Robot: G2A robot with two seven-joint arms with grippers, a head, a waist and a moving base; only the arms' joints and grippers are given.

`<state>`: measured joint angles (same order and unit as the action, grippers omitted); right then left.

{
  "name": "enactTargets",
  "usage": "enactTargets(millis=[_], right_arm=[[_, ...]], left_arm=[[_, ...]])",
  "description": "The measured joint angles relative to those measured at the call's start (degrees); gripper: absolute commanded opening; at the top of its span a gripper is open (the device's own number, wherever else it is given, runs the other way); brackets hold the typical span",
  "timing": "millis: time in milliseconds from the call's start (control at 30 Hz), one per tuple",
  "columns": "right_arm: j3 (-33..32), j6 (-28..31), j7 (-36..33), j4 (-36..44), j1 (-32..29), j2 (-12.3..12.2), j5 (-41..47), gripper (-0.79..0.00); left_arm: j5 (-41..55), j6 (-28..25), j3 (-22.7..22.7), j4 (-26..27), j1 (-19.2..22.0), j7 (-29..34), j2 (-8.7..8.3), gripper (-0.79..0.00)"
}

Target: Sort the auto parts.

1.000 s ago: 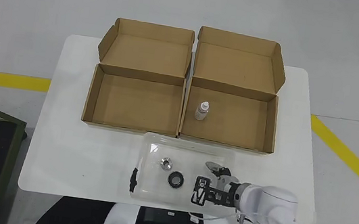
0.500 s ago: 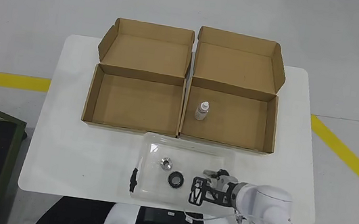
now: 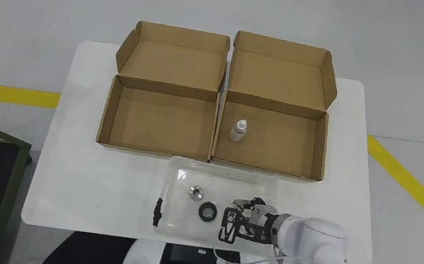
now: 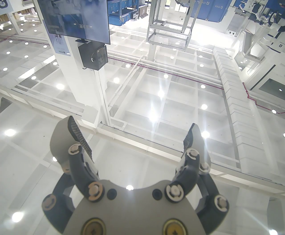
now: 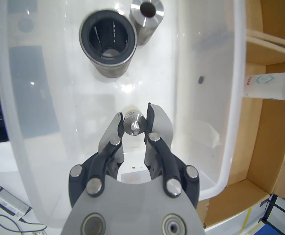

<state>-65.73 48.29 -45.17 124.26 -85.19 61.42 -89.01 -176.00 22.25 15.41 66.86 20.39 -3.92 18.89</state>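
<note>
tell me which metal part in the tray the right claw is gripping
The small silver part with a stud on its end, held in the right claw. The dark sleeve and bored silver cylinder lie free.

Bright even light; ceiling lamps (image 4: 153, 113) flare; glare on tray (image 5: 127, 88); wide-angle edge bending.

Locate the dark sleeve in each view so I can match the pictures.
Top view: dark sleeve in the clear tray, beside the right gripper.
Right wrist view: upright beyond the gripper, which grips a steel stud.
Left wrist view: camera faces the ceiling.
Shared landmark: the steel cylinder next to the sleeve.
</note>
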Motion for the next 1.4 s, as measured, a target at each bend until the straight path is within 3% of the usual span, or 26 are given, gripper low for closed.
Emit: enactTargets(millis=[467, 767, 1400], right_arm=[[-3.5, -9.3, 16.9, 3.1, -2.4, -0.4, -1.7, -0.785], [-4.4, -11.8, 28.0, 5.4, -2.6, -0.3, 2.1, -0.785], [-1.6, -18.1, 38.4, 1.7, 11.3, 1.8, 20.9, -0.785]], left_arm=[[0.0, 0.0, 0.0, 0.0, 0.0, 0.0, 0.00, 0.000], [0.0, 0.0, 0.0, 0.0, 0.0, 0.0, 0.00, 0.000], [0.0, 0.0, 0.0, 0.0, 0.0, 0.0, 0.00, 0.000]])
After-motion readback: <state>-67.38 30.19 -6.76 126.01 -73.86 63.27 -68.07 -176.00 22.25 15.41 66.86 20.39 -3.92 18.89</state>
